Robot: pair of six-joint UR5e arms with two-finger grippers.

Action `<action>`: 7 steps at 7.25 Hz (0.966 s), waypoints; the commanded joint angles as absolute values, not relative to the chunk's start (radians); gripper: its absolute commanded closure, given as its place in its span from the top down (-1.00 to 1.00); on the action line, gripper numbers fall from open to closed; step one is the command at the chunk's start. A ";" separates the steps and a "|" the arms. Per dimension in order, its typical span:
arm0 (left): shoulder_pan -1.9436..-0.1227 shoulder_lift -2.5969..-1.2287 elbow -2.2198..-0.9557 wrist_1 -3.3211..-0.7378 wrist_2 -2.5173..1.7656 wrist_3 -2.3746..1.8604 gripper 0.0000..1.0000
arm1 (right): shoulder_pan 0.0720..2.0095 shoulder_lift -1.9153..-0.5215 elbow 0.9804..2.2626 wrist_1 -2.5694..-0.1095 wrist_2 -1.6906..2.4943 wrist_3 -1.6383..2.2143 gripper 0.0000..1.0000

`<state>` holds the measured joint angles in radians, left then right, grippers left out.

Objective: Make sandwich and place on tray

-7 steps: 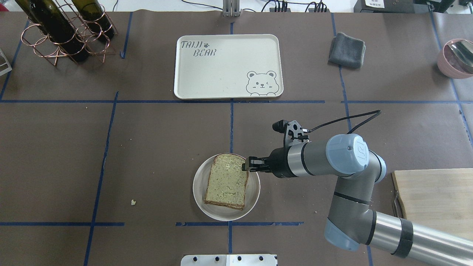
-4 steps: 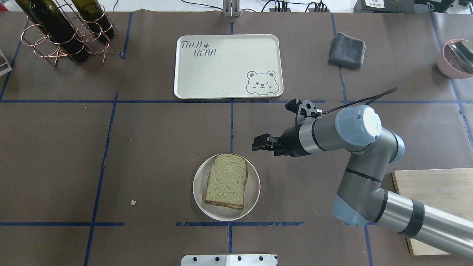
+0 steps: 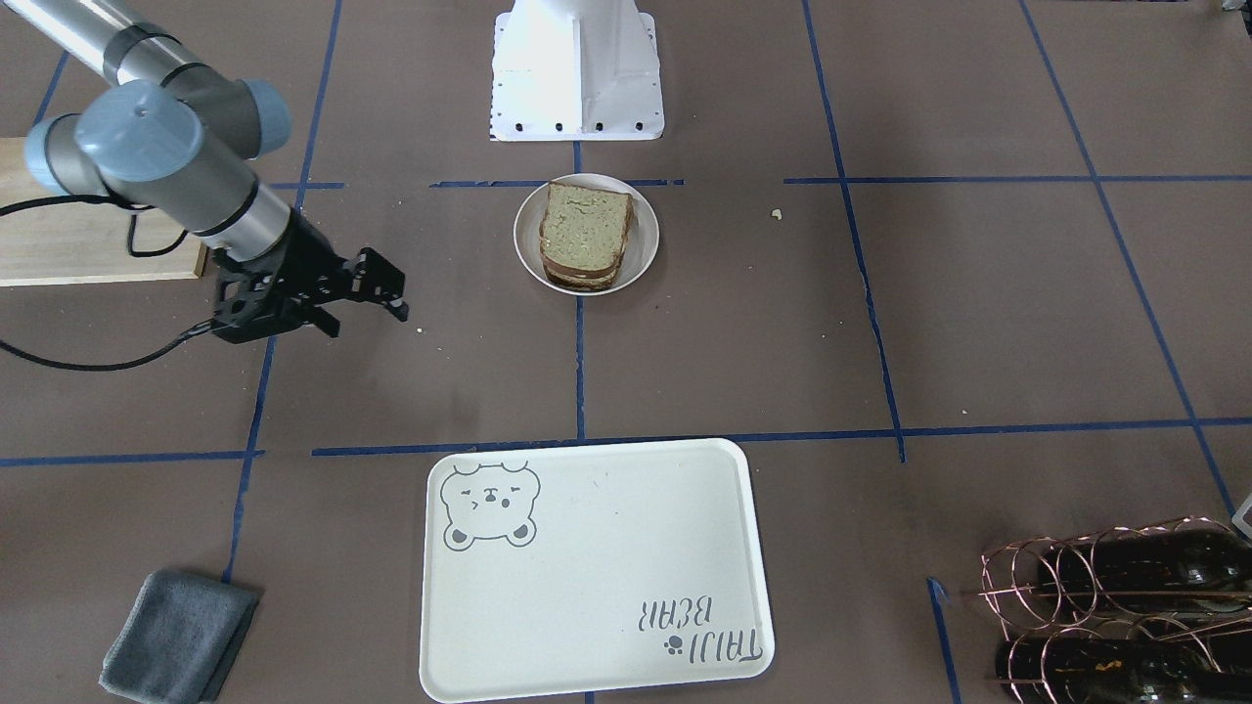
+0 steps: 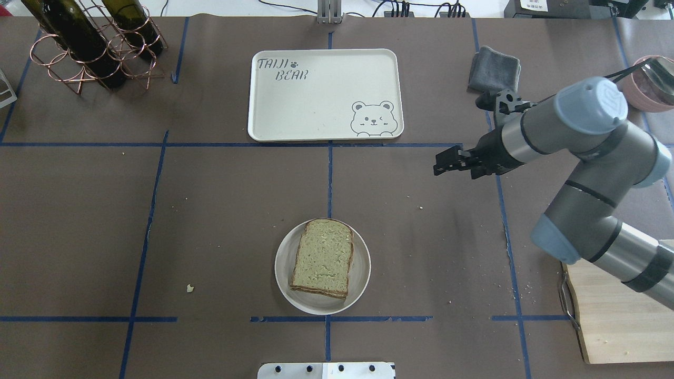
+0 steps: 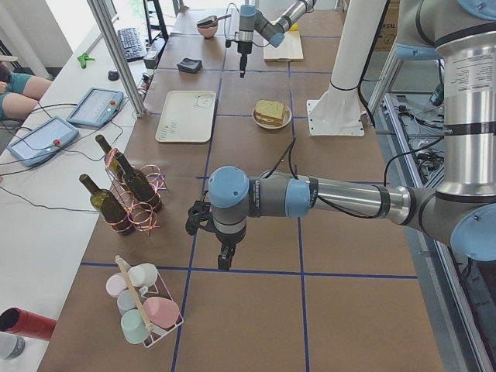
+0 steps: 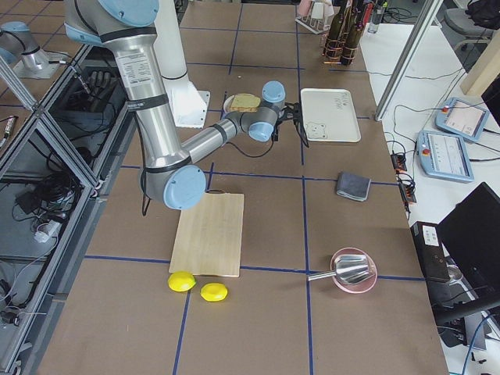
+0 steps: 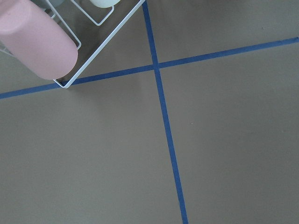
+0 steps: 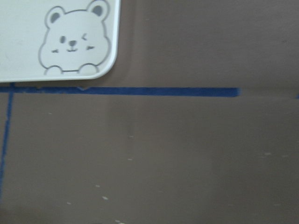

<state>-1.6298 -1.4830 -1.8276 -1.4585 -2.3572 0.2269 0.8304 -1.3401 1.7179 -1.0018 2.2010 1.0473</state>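
The sandwich (image 4: 322, 265) is two stacked slices of greenish-tan bread with dark crust, lying in a round white bowl (image 4: 362, 276) at the near middle of the table; it also shows in the front-facing view (image 3: 583, 233). The egg does not show. The cream tray (image 4: 316, 100) with the bear drawing lies bare at the far middle, and its corner shows in the right wrist view (image 8: 70, 42). My right gripper (image 4: 440, 166) hangs open and empty above the table, right of the tray and far from the sandwich. My left gripper (image 5: 225, 262) shows only in the exterior left view; it is empty, but I cannot tell whether it is open or closed.
A copper rack with wine bottles (image 4: 89, 42) stands far left. A grey cloth (image 4: 495, 71) and a pink bowl (image 4: 650, 84) are far right. A wooden cutting board (image 4: 616, 316) lies near right. A wire rack with cups (image 7: 42, 42) is near the left gripper.
My right gripper has left the sandwich's right edge and moved up, away and to the right, empty. The sandwich stays in the bowl.
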 commanded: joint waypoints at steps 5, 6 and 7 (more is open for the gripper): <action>-1.516 -1.626 -1.848 -1.710 -2.483 0.074 1.00 | 1.343 -1.698 1.767 -1.302 2.349 0.087 1.00; -1.431 -1.617 -1.920 -1.759 -2.470 0.020 1.00 | 1.432 -1.707 1.807 -1.447 2.349 0.002 1.00; -1.342 -1.618 -1.965 -1.767 -2.468 -0.083 1.00 | 1.498 -1.709 1.833 -1.541 2.341 -0.085 1.00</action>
